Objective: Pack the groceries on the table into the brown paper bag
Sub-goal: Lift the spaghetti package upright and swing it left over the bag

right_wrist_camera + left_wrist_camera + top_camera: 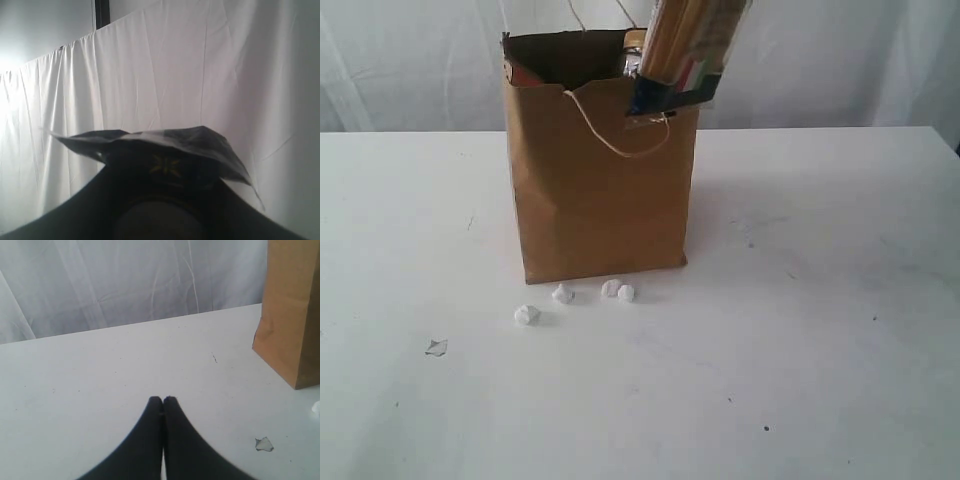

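Note:
The brown paper bag (600, 190) stands upright on the white table (820, 300); the left wrist view shows its edge (292, 310). The spaghetti packet (685, 50) hangs tilted over the bag's right side, its dark blue lower end overlapping the front rim. My right gripper (162, 175) is shut on the packet's dark end (165, 145); it is above the exterior view's top edge. My left gripper (163, 399) is shut on nothing, well above the table left of the bag. Inside the bag an orange-red item (525, 72) and a shiny item (633, 55) show.
Three small white crumpled scraps (563, 294) lie in front of the bag, and a fourth (527, 315) lies a little nearer. A small clear scrap (437, 347) (263, 443) lies at the front left. A white curtain hangs behind the table.

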Robot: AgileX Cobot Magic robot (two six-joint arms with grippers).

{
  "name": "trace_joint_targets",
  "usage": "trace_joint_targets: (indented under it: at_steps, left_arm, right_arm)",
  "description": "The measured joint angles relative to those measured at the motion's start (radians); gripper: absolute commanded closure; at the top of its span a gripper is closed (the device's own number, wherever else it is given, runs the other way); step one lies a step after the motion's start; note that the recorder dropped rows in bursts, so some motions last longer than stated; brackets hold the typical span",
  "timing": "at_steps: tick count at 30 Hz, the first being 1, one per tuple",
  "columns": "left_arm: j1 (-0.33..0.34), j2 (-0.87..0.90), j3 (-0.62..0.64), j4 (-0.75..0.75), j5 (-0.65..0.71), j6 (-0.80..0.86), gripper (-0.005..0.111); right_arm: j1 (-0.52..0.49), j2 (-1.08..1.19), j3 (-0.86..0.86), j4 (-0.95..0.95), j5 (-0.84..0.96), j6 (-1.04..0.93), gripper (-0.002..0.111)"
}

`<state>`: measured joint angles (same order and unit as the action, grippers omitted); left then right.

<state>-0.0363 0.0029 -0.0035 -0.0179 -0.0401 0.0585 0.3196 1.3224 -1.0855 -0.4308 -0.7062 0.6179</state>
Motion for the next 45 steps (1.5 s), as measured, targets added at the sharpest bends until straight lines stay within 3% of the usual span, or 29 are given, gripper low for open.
trace_joint_targets:
  at_steps: [5, 20, 31, 41, 45]
  left_arm:
    - [0.000, 0.000, 0.000, 0.000, 0.000, 0.000, 0.107]
    - [0.000, 0.000, 0.000, 0.000, 0.000, 0.000, 0.107]
    - [0.000, 0.000, 0.000, 0.000, 0.000, 0.000, 0.107]
    - [0.000, 0.000, 0.000, 0.000, 0.000, 0.000, 0.107]
    - [0.000, 0.000, 0.000, 0.000, 0.000, 0.000, 0.107]
  right_arm:
    - [0.000, -0.060, 0.000, -0.011, 0.075, -0.065, 0.108]
    - [-0.068, -0.305, 0.103, 0.028, 0.575, -0.224, 0.108]
    - [-0.068, -0.332, 0.257, 0.123, 0.632, -0.234, 0.108]
    - [-0.068, -0.332, 0.346, 0.189, 0.848, -0.248, 0.108]
    - [-0.068, -0.325, 0.351, 0.189, 0.837, -0.266, 0.108]
